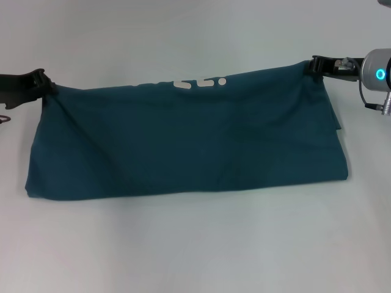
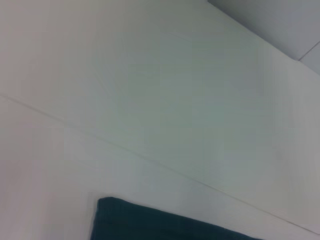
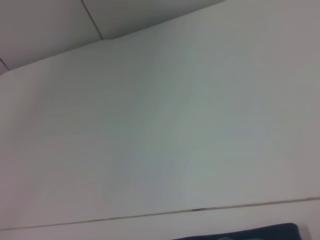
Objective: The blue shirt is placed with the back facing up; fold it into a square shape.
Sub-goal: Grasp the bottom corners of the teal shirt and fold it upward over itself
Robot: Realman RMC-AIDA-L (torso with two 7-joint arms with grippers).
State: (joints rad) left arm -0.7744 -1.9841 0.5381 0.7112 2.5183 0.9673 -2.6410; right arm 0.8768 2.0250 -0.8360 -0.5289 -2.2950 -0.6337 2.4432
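The near part of the table (image 1: 195,250) is bare white. Beyond it lies the shirt (image 1: 183,146), a long band of dark teal cloth whose long axis runs left to right across the middle of the table. Its near edge rests flat on the table; its far edge is lifted and stretched between the two grippers, sagging slightly in the middle. Near that far edge a few white marks show on the cloth, too partial to read.

At the far left corner the left gripper (image 1: 47,85) has its fingers pinched closed on the cloth, with creases fanning down from that spot. At the far right corner the right gripper (image 1: 313,66) grips the cloth the same way, a little farther back than the left one, so the held edge slants slightly. Each arm is at its own end of the shirt, neither nearer the middle.

What the next move seems to turn on is that the held edge is the far one and the resting edge the near one: bringing the far edge toward the near edge would halve the band across its short axis, and both grippers would have to travel together to keep the edge straight.

The folded layers underneath, the sleeves and the collar are hidden. At the right end some cloth bulges past the main outline. Each wrist view shows only bare table and a small corner of shirt, no fingers.
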